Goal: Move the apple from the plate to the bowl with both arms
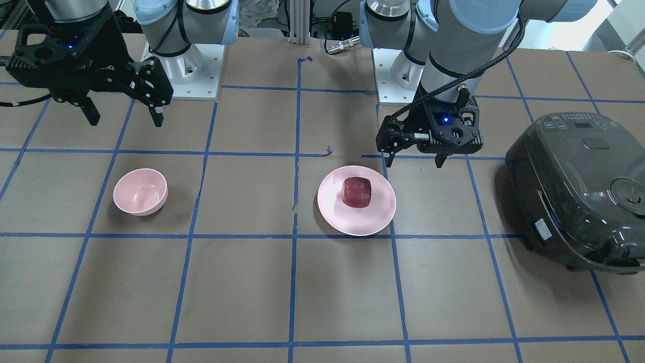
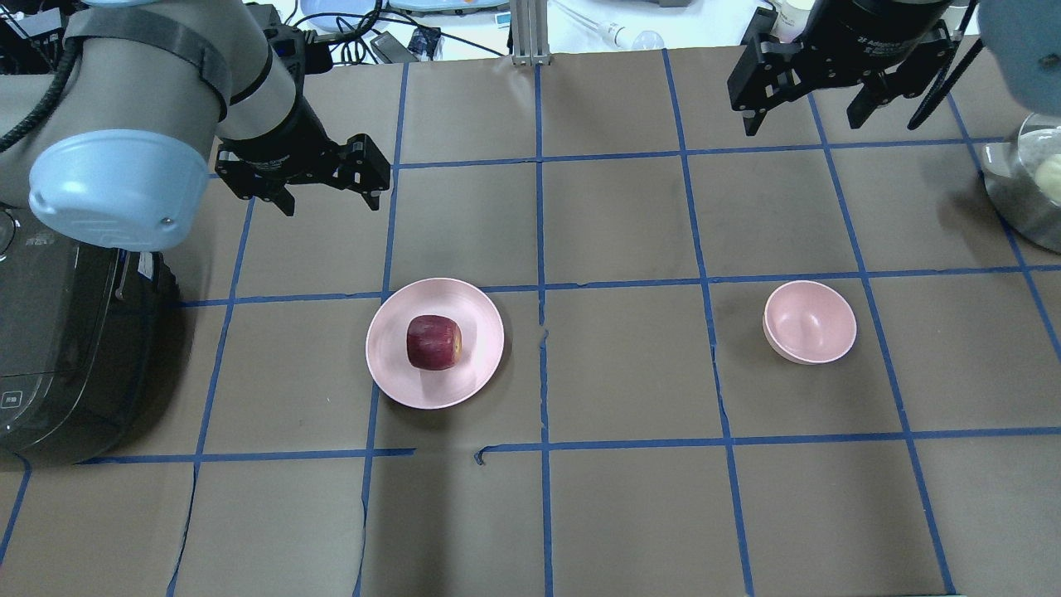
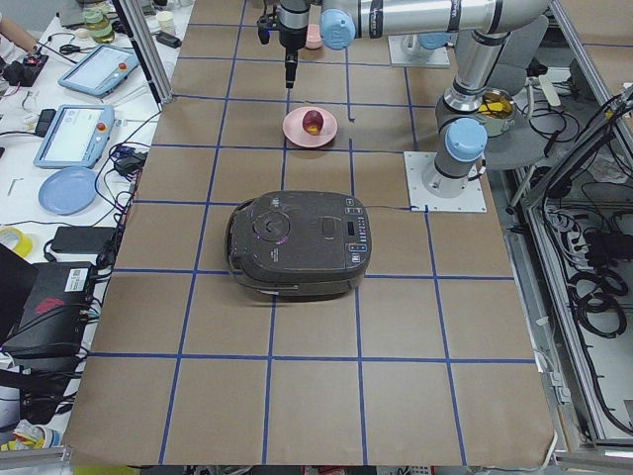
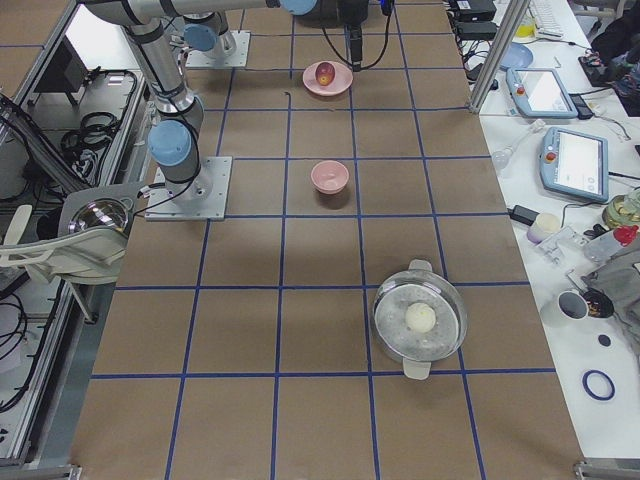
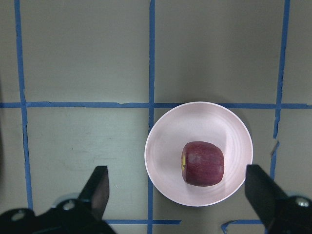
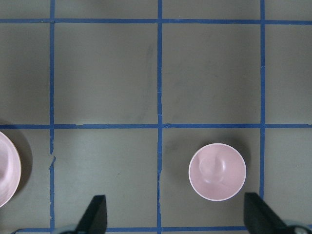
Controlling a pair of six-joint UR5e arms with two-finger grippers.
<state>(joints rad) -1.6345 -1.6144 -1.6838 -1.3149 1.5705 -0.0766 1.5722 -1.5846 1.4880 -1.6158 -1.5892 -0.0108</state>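
Observation:
The dark red apple (image 1: 357, 192) (image 2: 433, 342) lies on the flat pink plate (image 1: 332, 212) (image 2: 390, 365). My left gripper (image 1: 413, 159) (image 2: 330, 203) is open and empty, hovering high above the plate's rice-cooker-side edge. In the left wrist view the apple (image 5: 203, 164) sits on the plate (image 5: 165, 146) between the spread fingers (image 5: 97, 190). The small pink bowl (image 1: 140, 191) (image 2: 810, 322) (image 6: 217, 171) stands empty. My right gripper (image 1: 126, 121) (image 2: 804, 124) is open and empty, held high just to the far side of the bowl.
A dark rice cooker (image 1: 579, 191) (image 2: 50, 348) stands at the table end on my left, close to the left arm. A metal pot with a glass lid (image 2: 1028, 182) (image 4: 420, 320) stands at my far right. Blue tape lines grid the brown table.

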